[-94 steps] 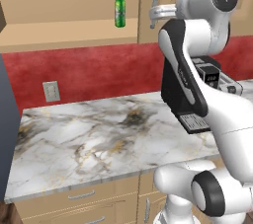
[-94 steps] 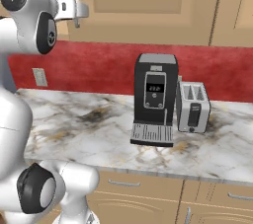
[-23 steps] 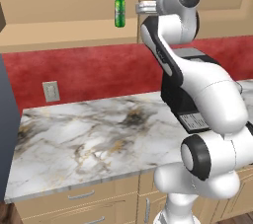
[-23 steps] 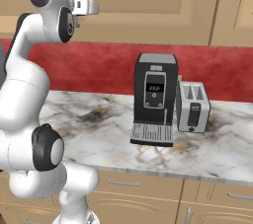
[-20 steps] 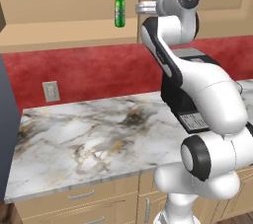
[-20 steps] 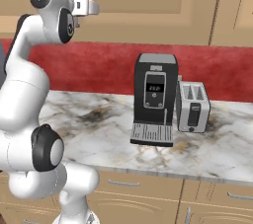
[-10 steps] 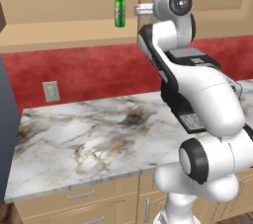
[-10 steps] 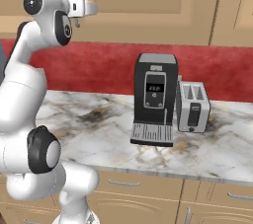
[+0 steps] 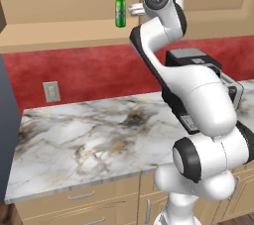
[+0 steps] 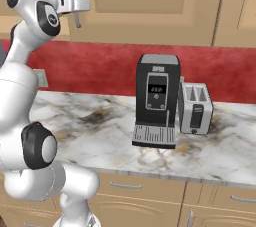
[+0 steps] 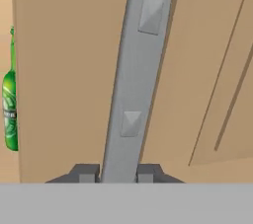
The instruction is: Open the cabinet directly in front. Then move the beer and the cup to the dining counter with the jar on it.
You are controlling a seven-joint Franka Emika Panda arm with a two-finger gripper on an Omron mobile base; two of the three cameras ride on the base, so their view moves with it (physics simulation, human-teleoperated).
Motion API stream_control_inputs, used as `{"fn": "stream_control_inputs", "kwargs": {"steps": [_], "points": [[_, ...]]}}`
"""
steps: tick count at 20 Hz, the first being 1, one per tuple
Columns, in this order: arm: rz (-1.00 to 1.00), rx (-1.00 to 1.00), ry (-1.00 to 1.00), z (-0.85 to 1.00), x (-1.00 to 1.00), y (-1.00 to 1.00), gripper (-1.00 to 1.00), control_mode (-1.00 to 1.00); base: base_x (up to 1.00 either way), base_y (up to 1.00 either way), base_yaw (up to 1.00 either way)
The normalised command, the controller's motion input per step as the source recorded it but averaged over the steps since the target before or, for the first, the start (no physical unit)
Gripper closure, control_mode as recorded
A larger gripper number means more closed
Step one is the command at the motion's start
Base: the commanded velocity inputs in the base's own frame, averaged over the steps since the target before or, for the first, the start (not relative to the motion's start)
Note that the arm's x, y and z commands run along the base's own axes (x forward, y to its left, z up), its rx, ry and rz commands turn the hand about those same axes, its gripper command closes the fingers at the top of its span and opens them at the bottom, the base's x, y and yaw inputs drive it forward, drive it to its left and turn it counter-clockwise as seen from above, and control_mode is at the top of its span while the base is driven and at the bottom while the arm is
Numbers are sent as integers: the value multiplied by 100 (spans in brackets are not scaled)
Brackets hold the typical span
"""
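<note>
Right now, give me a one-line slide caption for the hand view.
Gripper straddling the long silver bar handle of the tan wood cabinet door, slim green glass beer bottle visible past the door's edge.

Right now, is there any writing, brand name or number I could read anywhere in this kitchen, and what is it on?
None can be read.
beer: a pale label on the green bottle, too blurred to make out.
coffee machine: a small lit display on its front panel, too small to read.
toaster: no visible marking.
wall outlet: plain, no text.
</note>
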Motion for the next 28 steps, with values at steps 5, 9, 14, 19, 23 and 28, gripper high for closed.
{"fn": "stream_control_inputs", "kwargs": {"steps": [5,9,14,19,23,28], "points": [[-22,0,0,-2,-7,-60,100,-100,0,0,0],[-22,0,0,-4,-10,-71,100,-100,0,0,0],[-22,0,-2,0,-36,-81,100,-100,0,0,0],[-20,0,-8,0,-70,-82,100,-100,0,0,0],[-18,0,-10,0,-86,-90,100,-100,0,0,0],[-18,0,-9,0,-77,-93,100,-100,0,0,0]]}}
